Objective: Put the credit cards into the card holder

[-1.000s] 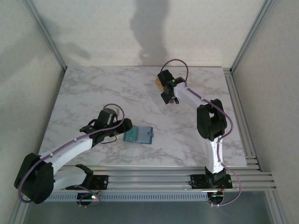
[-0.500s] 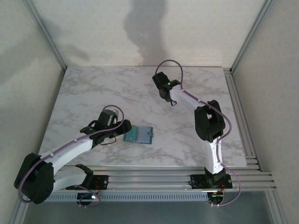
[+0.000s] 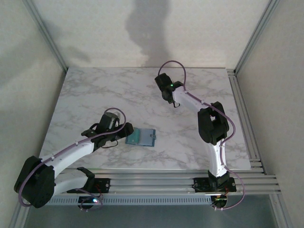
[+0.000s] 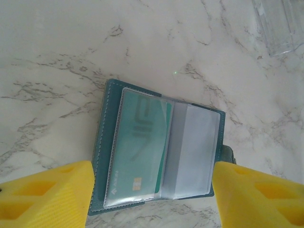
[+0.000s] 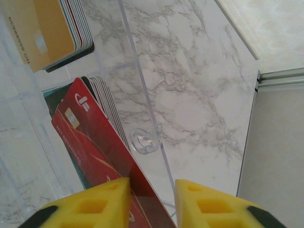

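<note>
The clear card holder [image 5: 142, 95] stands under my right gripper [image 5: 152, 204], with credit cards upright in two compartments. A gold card [image 5: 42, 33] fronts the far stack. A red card [image 5: 90, 142] leans at the front of the near stack and runs down between my right fingers. It touches the left finger, with a gap to the right one, so these jaws are open but narrow. My left gripper [image 4: 152, 199] is open above a teal wallet [image 4: 102, 142] lying unfolded, with a green card [image 4: 142, 152] in its sleeve. The holder's corner [image 4: 280, 23] shows beyond the wallet.
In the top view the wallet [image 3: 141, 137] lies at the table's front middle beside my left gripper [image 3: 122, 133]. My right gripper [image 3: 165, 92] is at the far middle. The table's back edge runs close to the holder.
My right gripper rose slightly over the card holder, and its jaws narrowed around the red card. The left arm has barely moved.
</note>
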Robot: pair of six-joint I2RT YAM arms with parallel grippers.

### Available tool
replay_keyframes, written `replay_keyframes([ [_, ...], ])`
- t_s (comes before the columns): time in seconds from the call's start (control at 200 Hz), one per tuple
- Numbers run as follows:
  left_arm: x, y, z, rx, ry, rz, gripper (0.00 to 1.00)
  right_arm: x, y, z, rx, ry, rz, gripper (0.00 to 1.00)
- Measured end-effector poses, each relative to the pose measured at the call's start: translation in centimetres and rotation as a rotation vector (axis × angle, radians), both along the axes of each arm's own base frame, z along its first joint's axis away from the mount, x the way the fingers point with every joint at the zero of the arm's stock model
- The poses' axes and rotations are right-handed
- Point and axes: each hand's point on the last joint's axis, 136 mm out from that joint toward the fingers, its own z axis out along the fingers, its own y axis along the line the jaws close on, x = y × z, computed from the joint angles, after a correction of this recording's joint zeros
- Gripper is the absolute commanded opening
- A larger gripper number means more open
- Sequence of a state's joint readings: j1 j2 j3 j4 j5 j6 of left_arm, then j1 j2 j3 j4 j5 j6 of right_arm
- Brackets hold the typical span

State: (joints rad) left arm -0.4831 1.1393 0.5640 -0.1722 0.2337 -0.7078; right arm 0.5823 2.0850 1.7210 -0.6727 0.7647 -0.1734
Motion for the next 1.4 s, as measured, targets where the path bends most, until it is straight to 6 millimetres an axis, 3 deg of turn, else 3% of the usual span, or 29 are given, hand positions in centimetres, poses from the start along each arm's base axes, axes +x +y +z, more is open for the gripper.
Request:
replay_keyframes([
  [0.285, -0.3, 0.3, -0.8, 0.008, 0.009, 0.007, 0.66, -0.2, 0.5, 0.0, -0.010, -0.003, 0.011, 0.21],
  [0.611, -0.3, 0.3, -1.3, 0.015, 0.022, 0.007, 0.67, -0.7, 1.1, -0.3, -0.008, 0.011, 0.029, 0.06],
  [0.986, -0.4, 0.6, -1.4, 0.033, 0.031, 0.016, 0.66, -1.7, 1.9, -0.6, 0.078, 0.063, 0.025, 0.00],
  [1.141, 0.4, 0.4, 0.4, 0.033, 0.006, 0.016, 0.67, -2.6, 2.5, 0.4, 0.162, 0.080, 0.034, 0.00],
  [1.402, 1.0, -0.4, 6.1, -0.070, -0.137, 0.004, 0.66, -4.7, 3.6, 5.0, 0.360, 0.043, 0.062, 0.00],
])
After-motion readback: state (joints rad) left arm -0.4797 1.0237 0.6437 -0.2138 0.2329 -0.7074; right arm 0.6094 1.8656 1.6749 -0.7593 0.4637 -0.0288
